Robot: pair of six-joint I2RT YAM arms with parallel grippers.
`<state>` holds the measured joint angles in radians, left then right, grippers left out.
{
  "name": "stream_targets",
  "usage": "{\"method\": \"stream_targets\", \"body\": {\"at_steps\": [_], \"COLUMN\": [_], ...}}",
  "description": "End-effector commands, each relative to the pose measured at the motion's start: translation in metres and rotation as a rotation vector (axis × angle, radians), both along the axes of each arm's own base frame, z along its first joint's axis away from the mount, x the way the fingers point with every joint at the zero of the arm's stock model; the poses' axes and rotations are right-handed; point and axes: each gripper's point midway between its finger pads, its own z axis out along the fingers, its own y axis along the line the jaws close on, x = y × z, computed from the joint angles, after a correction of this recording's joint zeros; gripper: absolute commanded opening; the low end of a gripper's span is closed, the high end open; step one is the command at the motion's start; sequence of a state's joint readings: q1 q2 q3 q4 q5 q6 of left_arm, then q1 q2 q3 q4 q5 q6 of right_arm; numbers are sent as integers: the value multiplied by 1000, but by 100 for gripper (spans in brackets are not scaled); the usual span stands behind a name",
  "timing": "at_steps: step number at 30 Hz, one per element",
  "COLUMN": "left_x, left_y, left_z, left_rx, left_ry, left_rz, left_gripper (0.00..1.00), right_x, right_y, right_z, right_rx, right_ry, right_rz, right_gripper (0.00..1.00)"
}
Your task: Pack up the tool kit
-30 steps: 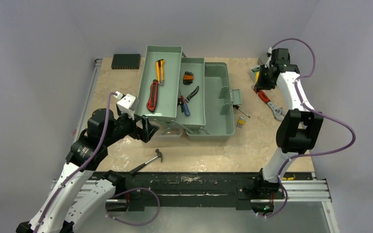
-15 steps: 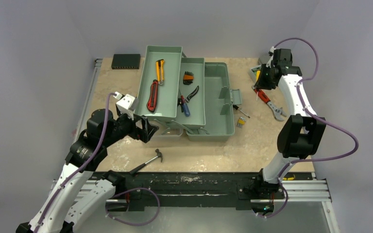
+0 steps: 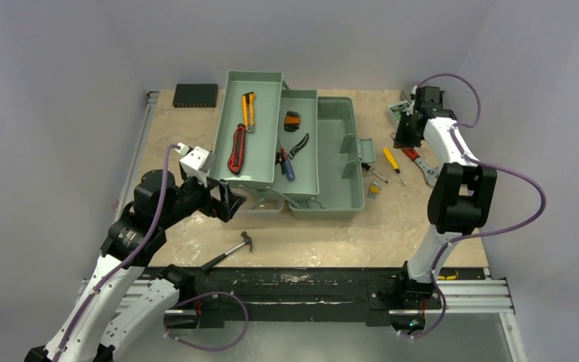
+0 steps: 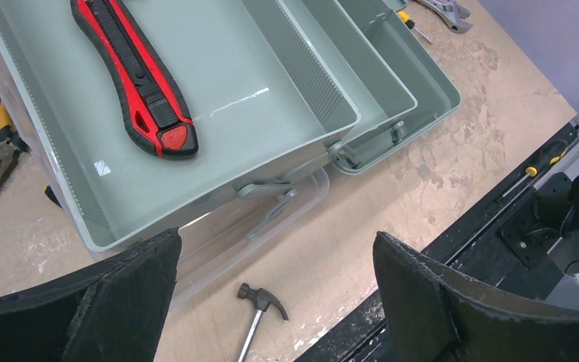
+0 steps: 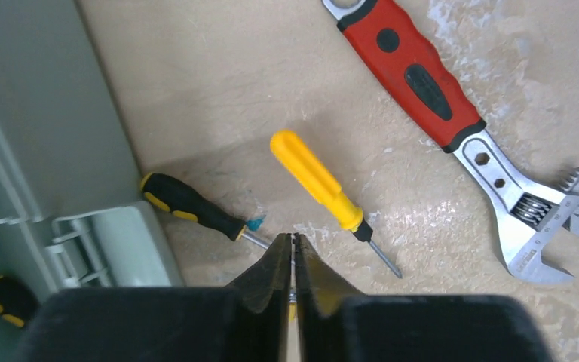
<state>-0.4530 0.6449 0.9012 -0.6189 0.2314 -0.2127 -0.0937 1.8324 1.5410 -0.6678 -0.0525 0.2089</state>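
Observation:
The sage-green toolbox (image 3: 343,151) stands open mid-table with its trays folded out. A red knife (image 4: 132,72) lies in the left tray (image 4: 271,98), also seen from above as the red knife (image 3: 237,148). My left gripper (image 4: 277,237) hangs open and empty over the table in front of that tray, above a hammer (image 4: 260,302). My right gripper (image 5: 292,237) is shut on nothing, above the table to the right of the box. Beneath it lie a yellow screwdriver (image 5: 317,181), a black-and-yellow screwdriver (image 5: 188,205) and a red-handled wrench (image 5: 422,75).
Yellow-handled pliers (image 4: 0,151) lie on the table left of the tray. A flat black box (image 3: 195,94) sits at the back left and a small grey case (image 3: 398,111) at the back right. The hammer (image 3: 230,250) rests near the front rail.
The yellow screwdriver has left my right gripper and now lies on the table beside the wrench. The right jaws have closed fully. The left arm has not moved.

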Motion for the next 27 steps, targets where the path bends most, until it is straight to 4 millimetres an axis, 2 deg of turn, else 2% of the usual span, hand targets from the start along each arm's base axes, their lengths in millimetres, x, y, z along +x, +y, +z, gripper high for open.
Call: {"method": "stream_targets", "body": {"at_steps": [1,2,3,5,8,13,18,21,24,27], "left_x": [3,3,3,4,5,5,5,5,5,5], "left_y": [-1,-1,-1,-1,-1,-2,-2,-3,-2,-2], "left_z": [4,4,5,5,4,4,3,3,3,4], "left_rx": [7,7,7,7,9,9,9,8,9,8], "left_ry": [-42,-42,-44,-43,-41,-37,-35,-35,-36,-37], "left_rz": [-8,-8,-7,-8,-8,-9,-12,-14,-10,-11], "left_gripper": [95,94,94,95,95,94,95,95,94,95], "right_x": [8,7,8,8,5,5,5,4,1,10], "right_y": [-2,-4,-5,-10,-24,-33,-49,-49,-47,-35], "right_z": [-1,-4,-8,-18,-39,-72,-94,-104,-106,-87], "right_rx": [-9,-16,-26,-47,-122,-160,-233,-234,-223,-165], "right_ry": [-27,-18,-10,13,90,186,258,288,295,215], "right_rz": [-7,-13,-14,-20,-22,-29,-81,-80,-78,-54], "right_gripper": [28,45,52,56,59,61,61,61,61,61]}}
